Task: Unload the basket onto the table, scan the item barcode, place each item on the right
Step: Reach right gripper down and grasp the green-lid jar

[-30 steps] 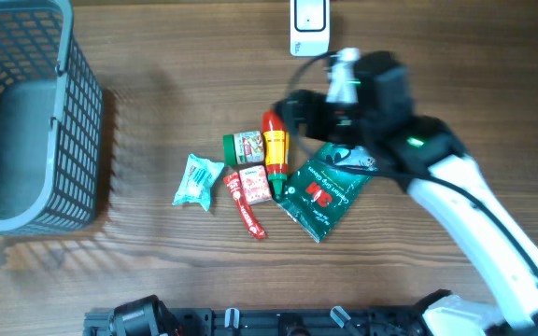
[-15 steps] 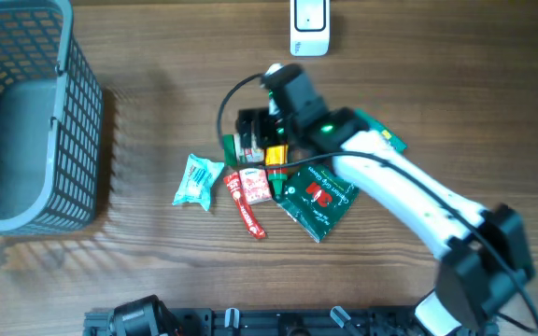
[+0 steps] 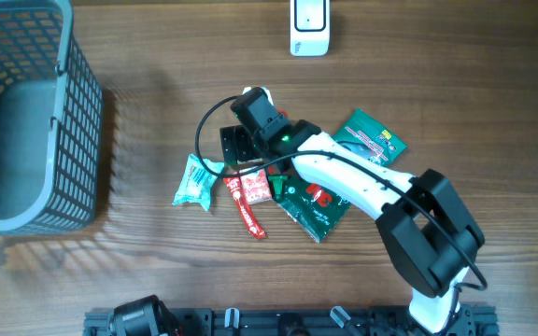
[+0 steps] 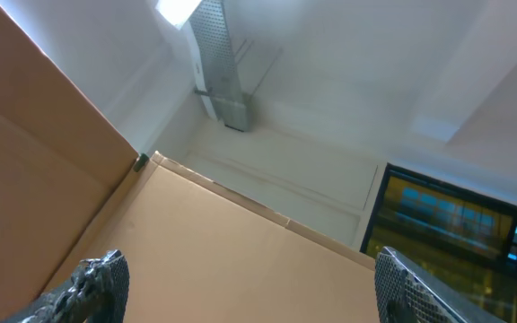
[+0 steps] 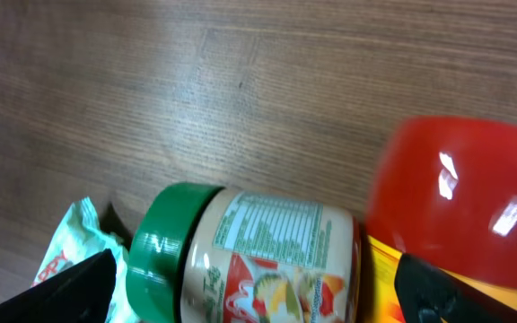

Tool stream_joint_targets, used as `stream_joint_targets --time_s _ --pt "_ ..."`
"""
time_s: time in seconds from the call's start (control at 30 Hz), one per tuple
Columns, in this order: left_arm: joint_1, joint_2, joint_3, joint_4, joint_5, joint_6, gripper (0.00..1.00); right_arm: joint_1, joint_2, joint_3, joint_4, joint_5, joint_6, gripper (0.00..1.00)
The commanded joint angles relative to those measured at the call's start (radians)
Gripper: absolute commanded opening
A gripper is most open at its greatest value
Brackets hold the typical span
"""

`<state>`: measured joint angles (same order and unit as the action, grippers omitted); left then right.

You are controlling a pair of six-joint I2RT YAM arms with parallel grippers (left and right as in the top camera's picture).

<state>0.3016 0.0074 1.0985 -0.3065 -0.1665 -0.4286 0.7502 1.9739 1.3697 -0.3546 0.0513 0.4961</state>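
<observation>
Jar (image 5: 267, 256) with a green lid looks like the item to scan. It lies on its side on the table (image 5: 240, 90), in the cluster under the right arm (image 3: 362, 182), with a teal packet (image 5: 65, 256) touching its lid end and a red bottle (image 5: 456, 197) just beside its base. The right jaws are spread wide and straddle it, gripping nothing yet. To do this step well, they should come down squarely across the glass body, clear of the packet and the bottle, and close on the label's middle so the jar does not roll. After lifting, the printed side should be turned toward the white scanner (image 3: 308, 28) at the table's far edge. The left jaws point at the ceiling, apart, with nothing between them.

The jar's label shows a panel of fine print and fruit pictures, too blurred to read, and no barcode is visible. A green packet (image 3: 320, 210) carries red lettering that the arm partly hides.
</observation>
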Motion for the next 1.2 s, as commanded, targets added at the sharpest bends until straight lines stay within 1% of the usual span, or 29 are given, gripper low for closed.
stream_joint_targets --time_s 0.0,0.17,0.43,0.67,0.87,1.07,1.13,1.17 --pt "0.006 -0.002 -0.002 0.0 -0.002 0.001 0.75 0.002 0.035 0.021 0.026 0.038 0.009 1.0" --pt "0.006 -0.002 -0.002 0.0 -0.002 0.001 0.75 0.008 0.051 0.021 0.027 -0.002 0.03 1.0" --pt "0.006 -0.002 -0.002 -0.001 -0.002 0.001 0.76 0.063 0.051 0.021 0.025 0.004 0.031 1.0" --pt "0.006 -0.002 -0.002 -0.001 -0.002 0.001 0.76 0.063 0.08 0.021 0.004 0.0 0.084 1.0" --pt "0.006 -0.002 -0.002 -0.001 -0.002 0.001 0.79 0.069 0.146 0.021 -0.018 -0.033 0.093 1.0" --pt "0.006 -0.002 -0.002 0.0 -0.002 0.001 0.8 0.066 0.15 0.021 -0.029 -0.041 0.109 0.99" --pt "0.006 -0.002 -0.002 0.0 -0.002 0.001 0.8 0.066 0.15 0.021 -0.028 -0.041 0.109 0.96" --pt "0.006 -0.002 -0.002 0.0 -0.002 0.001 0.8 0.066 0.15 0.021 -0.027 -0.041 0.109 0.9"
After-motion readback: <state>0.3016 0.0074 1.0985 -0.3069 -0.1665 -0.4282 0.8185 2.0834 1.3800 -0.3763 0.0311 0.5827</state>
